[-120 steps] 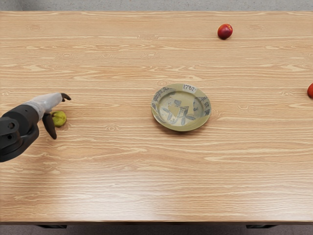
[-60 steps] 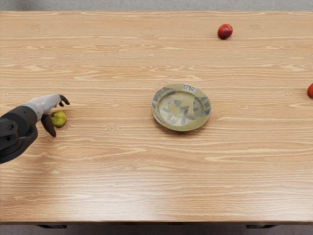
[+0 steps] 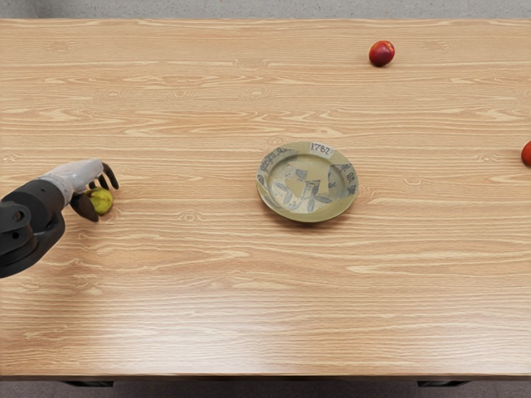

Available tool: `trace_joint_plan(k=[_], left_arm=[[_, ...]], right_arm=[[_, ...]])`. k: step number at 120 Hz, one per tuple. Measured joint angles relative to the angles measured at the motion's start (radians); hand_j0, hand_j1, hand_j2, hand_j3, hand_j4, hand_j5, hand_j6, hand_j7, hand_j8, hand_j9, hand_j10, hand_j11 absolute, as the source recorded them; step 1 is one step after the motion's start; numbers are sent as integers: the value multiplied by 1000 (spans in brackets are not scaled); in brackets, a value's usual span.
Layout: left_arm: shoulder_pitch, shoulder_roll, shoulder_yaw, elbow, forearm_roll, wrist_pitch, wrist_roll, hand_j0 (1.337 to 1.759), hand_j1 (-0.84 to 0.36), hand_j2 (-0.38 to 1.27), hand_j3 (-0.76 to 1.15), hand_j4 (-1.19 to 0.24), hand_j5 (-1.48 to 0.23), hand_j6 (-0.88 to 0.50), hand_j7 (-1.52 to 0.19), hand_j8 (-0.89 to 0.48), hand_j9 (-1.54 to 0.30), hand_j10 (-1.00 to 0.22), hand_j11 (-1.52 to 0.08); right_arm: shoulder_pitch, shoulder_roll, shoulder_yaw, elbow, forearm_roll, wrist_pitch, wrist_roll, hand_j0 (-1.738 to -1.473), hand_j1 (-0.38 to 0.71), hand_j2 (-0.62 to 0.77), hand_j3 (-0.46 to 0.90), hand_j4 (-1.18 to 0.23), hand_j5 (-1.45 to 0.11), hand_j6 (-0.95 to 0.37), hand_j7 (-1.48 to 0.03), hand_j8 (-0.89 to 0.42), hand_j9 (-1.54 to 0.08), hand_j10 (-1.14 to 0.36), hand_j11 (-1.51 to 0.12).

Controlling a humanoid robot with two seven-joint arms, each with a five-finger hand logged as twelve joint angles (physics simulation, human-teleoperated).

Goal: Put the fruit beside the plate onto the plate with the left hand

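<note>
Head view: the left hand (image 3: 90, 184) lies at the table's (image 3: 249, 298) left side, and its dark forearm is cut off by the picture's left edge. The fingers (image 3: 109, 177) are curled over the far side of a small yellow-green fruit (image 3: 102, 201) and the thumb lies against its near left side, so the hand is closed about the fruit. The fruit sits on the table under the hand. Its left part is covered by the thumb, and the palm is hidden, so how firmly it is gripped is hard to make out.

The plate (image 3: 264, 184) lies well apart from the hand, toward the table's middle, with nothing on it. It bears a grey-blue pattern and a small white label at its far rim, too small to read surely.

A red fruit (image 3: 382, 53) lies far beyond the plate from the hand, near the table's far edge. A second red thing (image 3: 527, 153) shows at the picture's right edge, cut off there.
</note>
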Motion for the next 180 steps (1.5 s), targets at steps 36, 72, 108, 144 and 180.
trace_joint_plan(k=[36, 72, 108, 144, 180], left_arm=[[14, -3, 0, 5, 4, 1, -1, 1656, -306, 219, 0, -601, -741, -494, -757, -479, -770, -585, -770], [14, -9, 0, 12, 6, -8, 2, 1652, -296, 315, 0, -732, -888, -509, -915, -460, -940, -705, -935], [-2, -9, -5, 11, -18, -31, 1, 1646, -375, 459, 0, -771, -1122, -375, -1099, -335, -1087, -622, -1087], [-103, -59, -31, -19, -43, -110, 0, 1645, -392, 468, 0, -760, -1218, -331, -1142, -312, -1116, -594, -1127], [-119, -126, -144, -28, -50, -204, -1, 1646, -397, 491, 0, -757, -1245, -322, -1146, -317, -1132, -609, -1134]], right_arm=[[0, 0, 0, 0, 0, 0, 0, -1658, -349, 0, 0, 0, 0, 0, 0, 0, 0, 0, 0], [0, 0, 1, 0, 0, 0, 0, -1658, -349, 0, 0, 0, 0, 0, 0, 0, 0, 0, 0], [0, 0, 1, 0, 0, 0, 0, -1658, -349, 0, 0, 0, 0, 0, 0, 0, 0, 0, 0], [0, 0, 1, 0, 0, 0, 0, -1658, -349, 0, 0, 0, 0, 0, 0, 0, 0, 0, 0], [0, 0, 0, 0, 0, 0, 0, -1658, -349, 0, 0, 0, 0, 0, 0, 0, 0, 0, 0]])
